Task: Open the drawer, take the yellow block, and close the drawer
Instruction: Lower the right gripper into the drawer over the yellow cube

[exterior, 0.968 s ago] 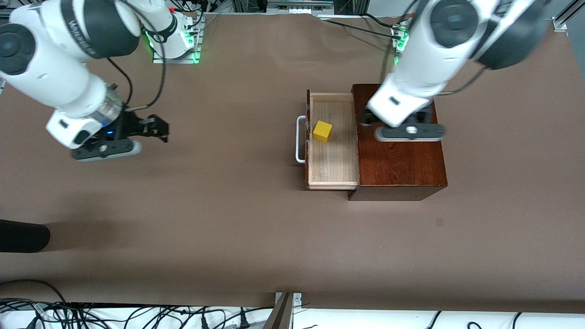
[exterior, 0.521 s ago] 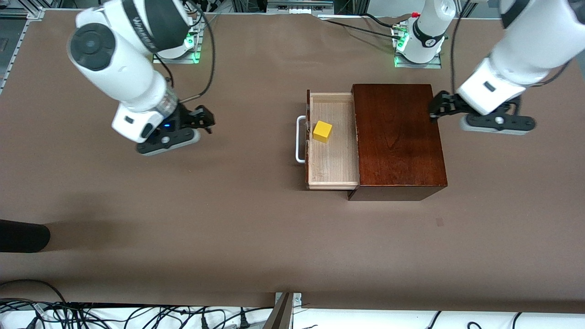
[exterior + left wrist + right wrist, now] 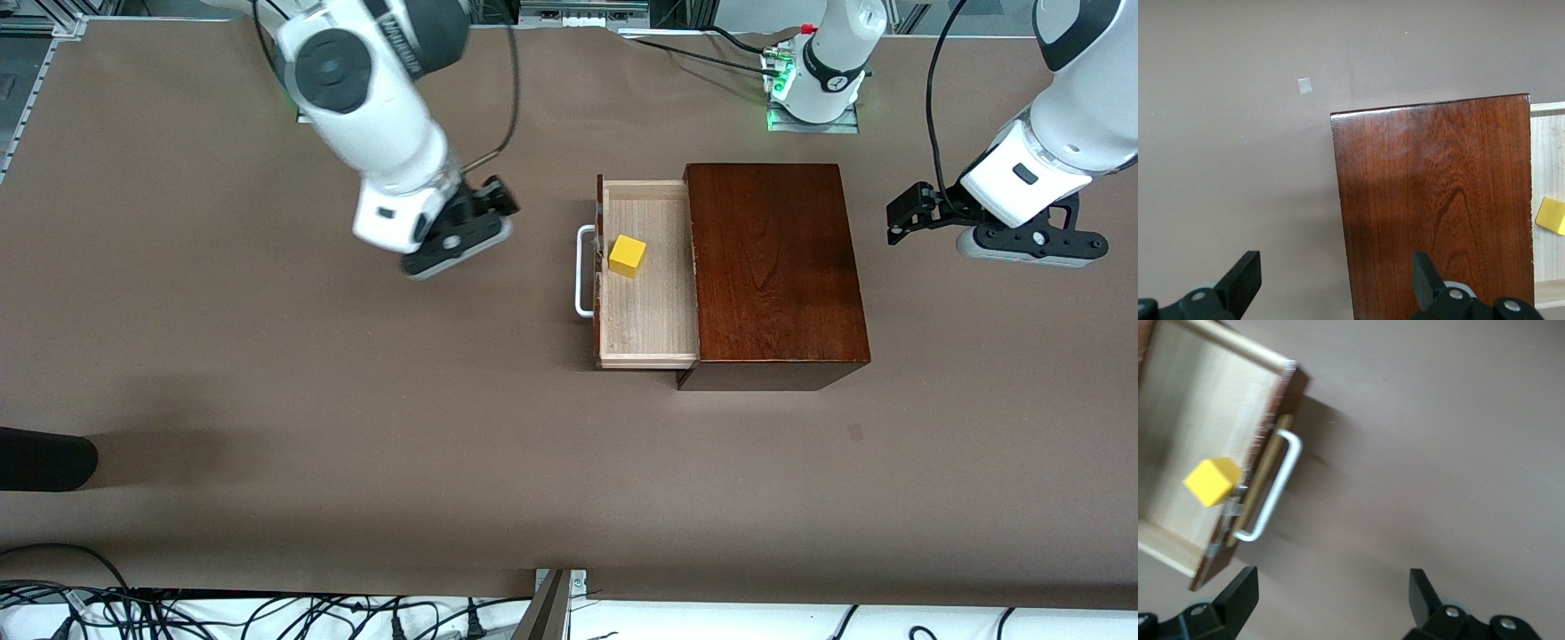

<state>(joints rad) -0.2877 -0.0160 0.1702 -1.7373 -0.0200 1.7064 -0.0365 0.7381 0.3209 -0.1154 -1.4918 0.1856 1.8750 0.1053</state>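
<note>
Drawer (image 3: 647,276) stands open, yellow block (image 3: 627,256) inside near the handle. Our right gripper (image 3: 462,233), released, hovers at the block's nine o'clock; left gripper (image 3: 907,218), released, waits. Next: descend, grasp block.

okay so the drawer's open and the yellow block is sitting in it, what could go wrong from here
The yellow block sits close to the drawer front, beside the white handle; the open right pincer, over bare table, could clip either coming down. A nudged block may slide along the tray. The open left pincer waits clear of the wooden box.
</note>
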